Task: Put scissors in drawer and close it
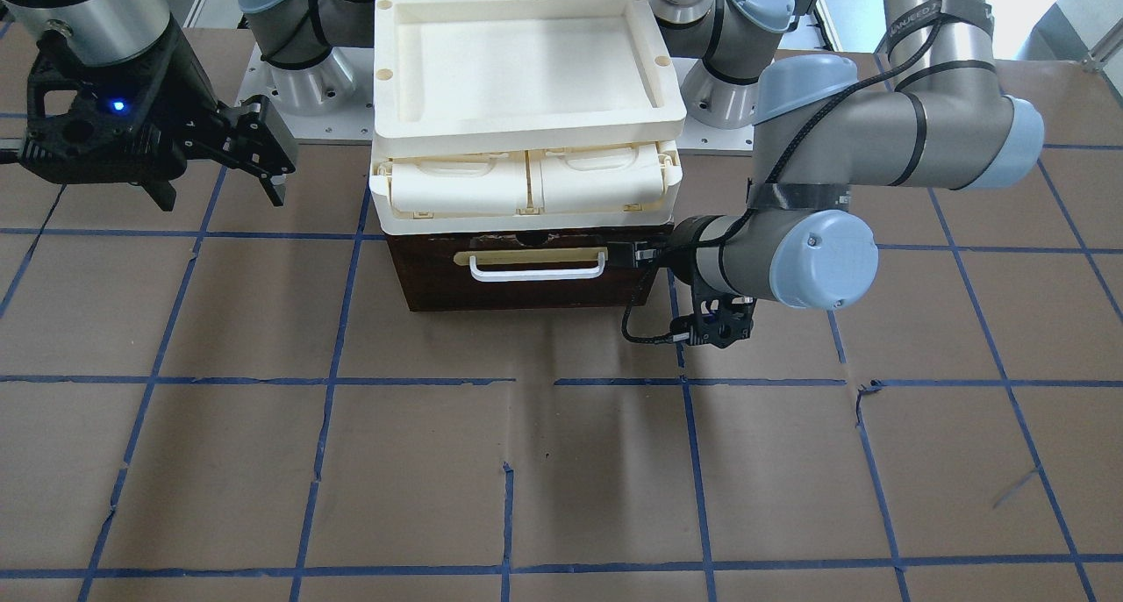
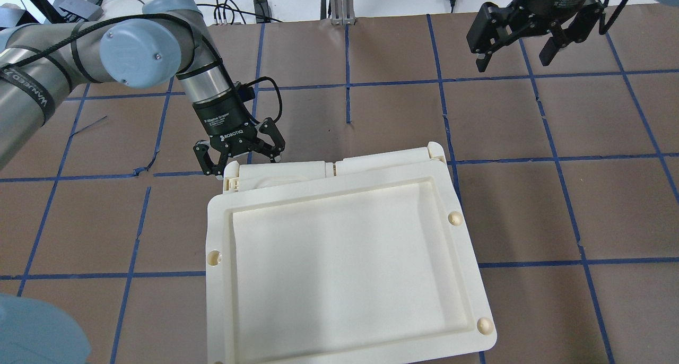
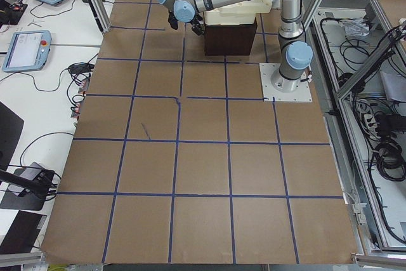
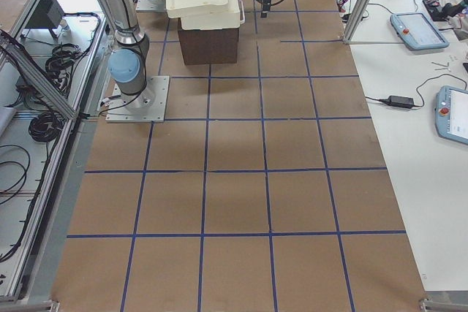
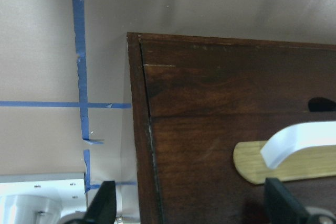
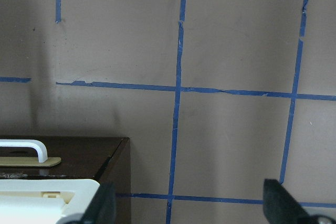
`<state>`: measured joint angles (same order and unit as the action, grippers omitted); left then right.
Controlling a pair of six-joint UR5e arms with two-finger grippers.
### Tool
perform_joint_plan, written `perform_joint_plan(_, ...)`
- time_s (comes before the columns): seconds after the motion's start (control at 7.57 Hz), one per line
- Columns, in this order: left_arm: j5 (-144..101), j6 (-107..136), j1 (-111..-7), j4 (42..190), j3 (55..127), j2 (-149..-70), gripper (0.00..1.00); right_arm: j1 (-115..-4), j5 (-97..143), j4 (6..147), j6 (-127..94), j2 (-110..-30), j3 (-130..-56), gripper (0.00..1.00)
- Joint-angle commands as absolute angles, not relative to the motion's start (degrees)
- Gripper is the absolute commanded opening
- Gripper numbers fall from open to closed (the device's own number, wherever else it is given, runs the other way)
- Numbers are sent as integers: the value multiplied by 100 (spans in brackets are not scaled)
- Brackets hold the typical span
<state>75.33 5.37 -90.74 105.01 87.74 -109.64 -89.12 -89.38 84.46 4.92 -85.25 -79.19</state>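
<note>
The drawer [image 1: 526, 293] shows only its dark brown front with the brass plate and white bar handle [image 1: 537, 273]; no pale interior shows, and it looks pushed in. The scissors are out of view. My left gripper [image 2: 241, 162] is open, low at the front's corner by the handle's end [image 1: 645, 255]. In the left wrist view [image 5: 191, 211] its fingers stand either side of the brown front's edge [image 5: 220, 119]. My right gripper [image 1: 219, 189] is open and empty, held high off the drawer's other side [image 2: 517, 53]; its wrist view shows the drawer's corner [image 6: 68, 156].
A cream plastic tray [image 1: 526, 121] lies on top of two cream compartments [image 1: 456, 185] above the drawer. It fills the middle of the overhead view [image 2: 217, 231]. The brown table has blue tape lines [image 1: 509, 381]. The arm bases [image 1: 298, 84] stand behind the unit.
</note>
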Motion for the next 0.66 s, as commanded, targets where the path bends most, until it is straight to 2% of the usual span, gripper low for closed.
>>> perform_joint_plan(0.0,8256,423,-9035,9583,8343,-10759,100,-8903,-8938,8446,492,-8525,-7919,100)
perform_joint_plan(0.26,8979,-428,-8904,9431,7982,-10339,100,-8903,-8956,8446,492,-8525,-7919,100)
perform_joint_plan(0.53,9053,-395,-8606,9369,8138,-9696,100,-8929,-8930,8446,275,-8543,-7823,100)
